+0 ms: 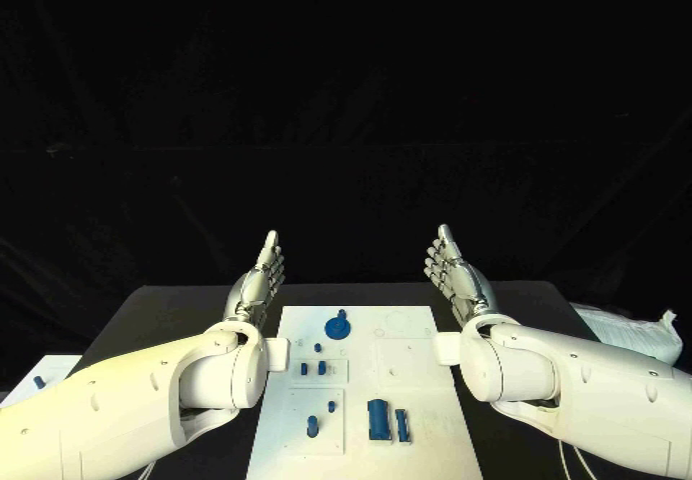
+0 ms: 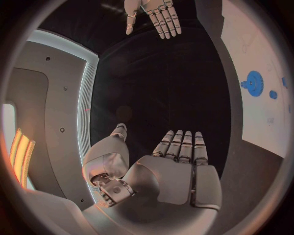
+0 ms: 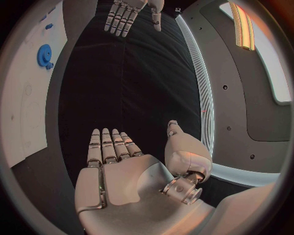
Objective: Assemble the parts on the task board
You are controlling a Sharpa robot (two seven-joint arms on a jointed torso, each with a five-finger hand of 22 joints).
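Head view: left robot hand (image 1: 257, 283) and right robot hand (image 1: 459, 272) held flat, fingers straight and together, thumbs apart, holding nothing; each stands on edge just beside a far corner of the white board (image 1: 368, 400), one per side, palms facing each other across it; neither touches the board. Board lies mid-bench (image 1: 159, 310), long side running away from the robot; on it a blue gear (image 1: 338, 325) near the far end, small blue pegs (image 1: 312, 368) at mid-left, two upright blue blocks (image 1: 387, 420) near the front, another small blue piece (image 1: 313, 427) front-left.

Left wrist view gives the palm side of the left robot hand (image 2: 178, 171), empty, w/ the right robot hand (image 2: 156, 14) opposite and the gear (image 2: 253, 83) on the board edge (image 2: 257, 39); right wrist view mirrors it: right palm (image 3: 122, 176) empty, left robot hand (image 3: 125, 12) beyond, gear (image 3: 44, 55) on the board (image 3: 24, 112).

A white plastic sack lies at the bench's right edge, seen from the head view.
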